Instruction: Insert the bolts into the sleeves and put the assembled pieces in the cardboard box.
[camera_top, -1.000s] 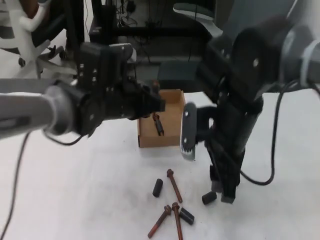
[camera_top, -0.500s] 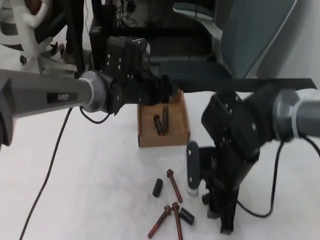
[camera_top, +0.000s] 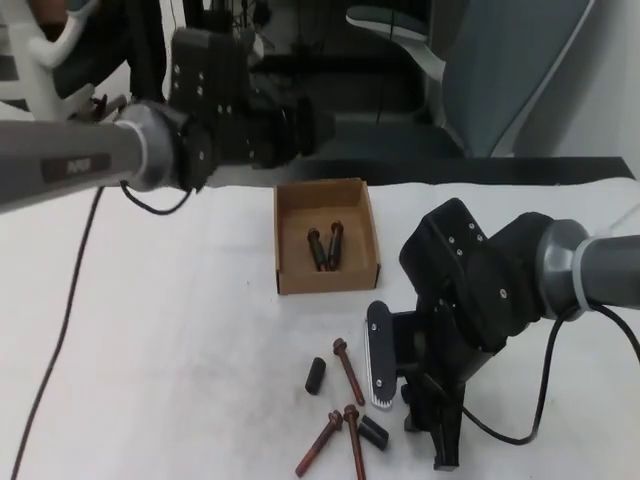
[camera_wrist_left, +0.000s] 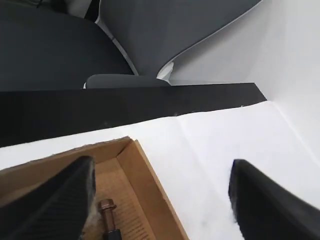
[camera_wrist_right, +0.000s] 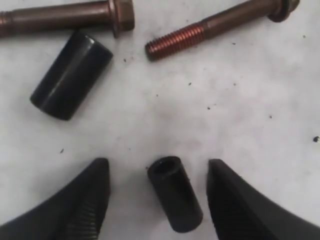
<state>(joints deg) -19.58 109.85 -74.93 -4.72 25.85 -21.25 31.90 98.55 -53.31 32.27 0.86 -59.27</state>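
The cardboard box (camera_top: 290, 280) stands mid-bench with two bolt-and-sleeve pieces (camera_top: 325, 247) lying inside. My left gripper (camera_top: 312, 130) hangs open above the box's far edge; its wrist view shows its open fingers (camera_wrist_left: 50, 205) over the box corner (camera_wrist_left: 135, 162) and a bolt head (camera_wrist_left: 106, 206). My right gripper (camera_top: 430, 428) is down at the table, open. A black sleeve (camera_wrist_right: 175, 192) lies between the fingers (camera_wrist_right: 87, 205) of the right gripper (camera_wrist_right: 156, 170), untouched. Another sleeve (camera_wrist_right: 70, 75) and two bolts (camera_wrist_right: 75, 15) (camera_wrist_right: 220, 22) lie just beyond.
In front of the box lie three loose bolts (camera_top: 348, 370) (camera_top: 320, 443) (camera_top: 354, 440) and two sleeves (camera_top: 315, 375) (camera_top: 373, 432). A black bench edge (camera_wrist_left: 125, 105) and office chairs (camera_top: 500, 70) are behind. White table surface (camera_top: 150, 350) stretches out to the left.
My left gripper has drawn back and up from over the box, where a second piece now lies. My right arm has lowered toward the front, over the loose sleeve.
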